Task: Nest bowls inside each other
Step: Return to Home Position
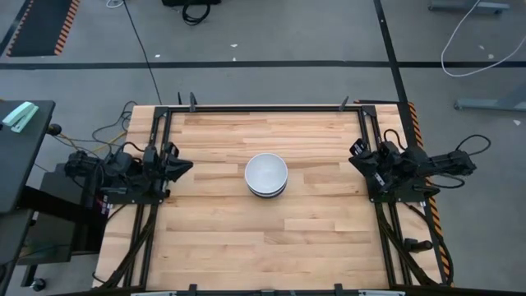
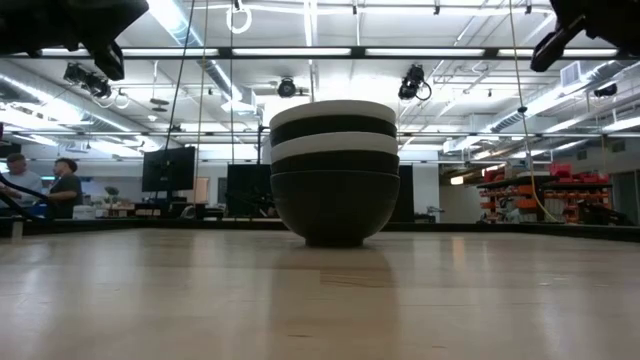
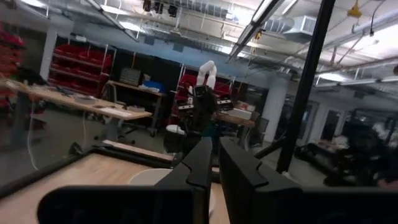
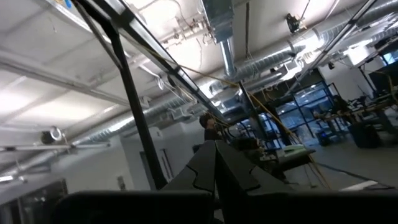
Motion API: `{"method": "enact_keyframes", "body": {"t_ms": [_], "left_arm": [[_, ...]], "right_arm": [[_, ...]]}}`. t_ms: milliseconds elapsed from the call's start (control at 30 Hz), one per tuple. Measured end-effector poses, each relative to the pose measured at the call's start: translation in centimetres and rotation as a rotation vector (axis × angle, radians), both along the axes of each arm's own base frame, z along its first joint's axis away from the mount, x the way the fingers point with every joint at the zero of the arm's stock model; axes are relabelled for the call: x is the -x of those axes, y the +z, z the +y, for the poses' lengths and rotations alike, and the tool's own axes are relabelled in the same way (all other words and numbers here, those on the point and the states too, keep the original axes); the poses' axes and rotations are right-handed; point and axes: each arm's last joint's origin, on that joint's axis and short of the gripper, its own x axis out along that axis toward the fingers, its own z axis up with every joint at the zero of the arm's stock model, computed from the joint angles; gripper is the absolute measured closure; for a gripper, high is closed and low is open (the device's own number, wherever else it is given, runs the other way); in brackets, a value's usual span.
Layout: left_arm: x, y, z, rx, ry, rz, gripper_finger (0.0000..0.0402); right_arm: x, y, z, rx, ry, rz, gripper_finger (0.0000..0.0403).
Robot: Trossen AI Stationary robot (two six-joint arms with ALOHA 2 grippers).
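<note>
The bowls stand as one nested stack (image 1: 266,175) at the middle of the table, its bottom black bowl resting on the wood. The high view shows a white bowl on top. In the low view the stack (image 2: 334,175) reads white, black, white, black, black from the top down. The left wrist view shows a bit of white rim (image 3: 149,177) beyond the fingers. My left gripper (image 1: 185,167) (image 3: 215,155) is drawn back at the table's left edge, shut. My right gripper (image 1: 355,158) (image 4: 216,149) is drawn back at the right edge, shut and tilted upward. Neither touches the bowls.
A black metal frame (image 1: 263,108) runs along the table's edges. Bare wood (image 1: 263,238) lies all around the stack. People (image 2: 45,185) sit far back in the room behind the table.
</note>
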Motion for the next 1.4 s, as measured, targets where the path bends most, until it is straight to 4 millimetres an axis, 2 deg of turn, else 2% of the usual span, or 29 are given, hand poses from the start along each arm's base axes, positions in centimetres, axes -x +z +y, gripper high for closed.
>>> {"method": "enact_keyframes", "body": {"t_ms": [233, 433, 700, 967, 1033, 1200, 1400], "left_arm": [[-0.2, -0.6, 0.1, -0.121, 0.068, 0.085, 0.0363], [-0.4, -2.1, 0.1, -0.086, 0.07, 0.228, 0.0373], [-0.4, -2.4, 0.1, -0.173, 0.111, 0.267, 0.0366], [-0.4, -2.1, 0.1, -0.123, 0.103, 0.233, 0.0364], [-0.4, -2.0, 0.0, -0.121, 0.064, 0.218, 0.0367], [-0.4, -1.8, -0.7, -0.173, -0.167, 0.179, 0.0374], [-0.3, -1.5, -0.8, -0.176, -0.213, 0.144, 0.0366]], "right_arm": [[-0.4, -0.7, 0.1, 0.097, -0.045, 0.079, 0.0389], [-0.8, -1.7, 0.1, 0.124, -0.048, 0.19, 0.0389], [-0.9, -2.1, 0.1, 0.134, -0.051, 0.235, 0.0389], [-0.9, -2.2, 0.1, 0.043, -0.011, 0.247, 0.0389], [-0.9, -2.1, 0.1, 0.032, -0.007, 0.236, 0.0389], [-0.8, -1.7, 0.2, 0.06, 0.015, 0.192, 0.0389], [-0.7, -1.6, 0.3, 0.099, 0.02, 0.175, 0.0389]]}}
